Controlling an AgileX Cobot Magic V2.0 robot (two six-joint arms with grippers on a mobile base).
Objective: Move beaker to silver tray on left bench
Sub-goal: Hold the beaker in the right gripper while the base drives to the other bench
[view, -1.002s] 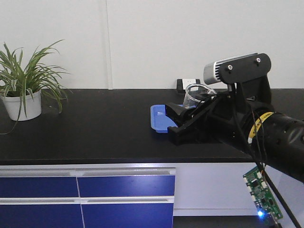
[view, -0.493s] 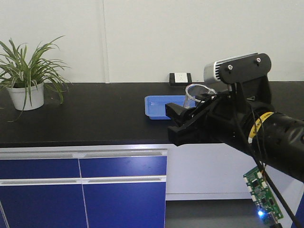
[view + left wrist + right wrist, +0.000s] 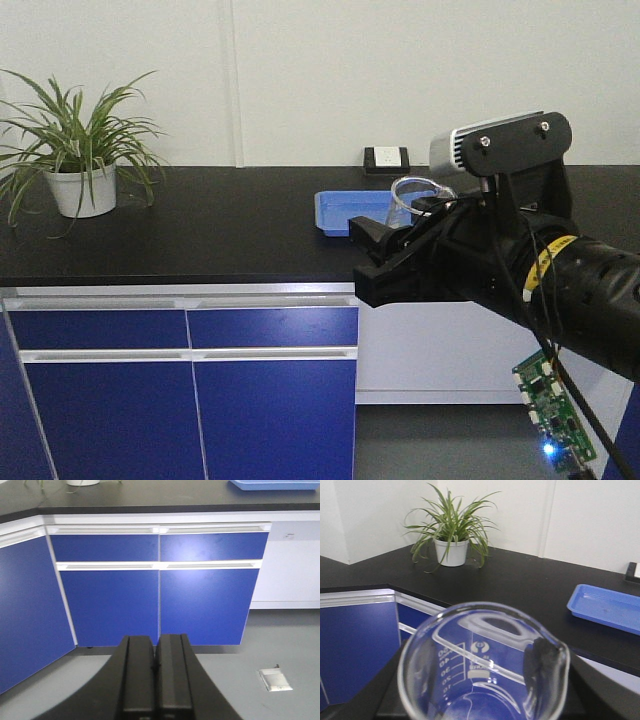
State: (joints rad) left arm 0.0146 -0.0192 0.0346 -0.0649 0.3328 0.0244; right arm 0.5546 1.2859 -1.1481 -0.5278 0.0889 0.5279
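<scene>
As view has swung since half second ago, potted plant (image 3: pixel 85 140), wall socket (image 3: pixel 385 157) and blue tray (image 3: pixel 345 208) all sit further right in front view, with more of cabinet doors (image 3: pixel 160 600) showing below tabletop (image 3: pixel 220 230). Beaker (image 3: pixel 482 670) unchanged in my right gripper (image 3: pixel 375 258): clamped between dark pads, upright, rim up, carried in air by tabletop's near edge, in front of blue tray. Right arm stretched leftward, roughly level. Left gripper (image 3: pixel 156 645) clenched on nothing, fingers pressed together, held low above grey floor (image 3: pixel 280 645), facing cabinet doors.
</scene>
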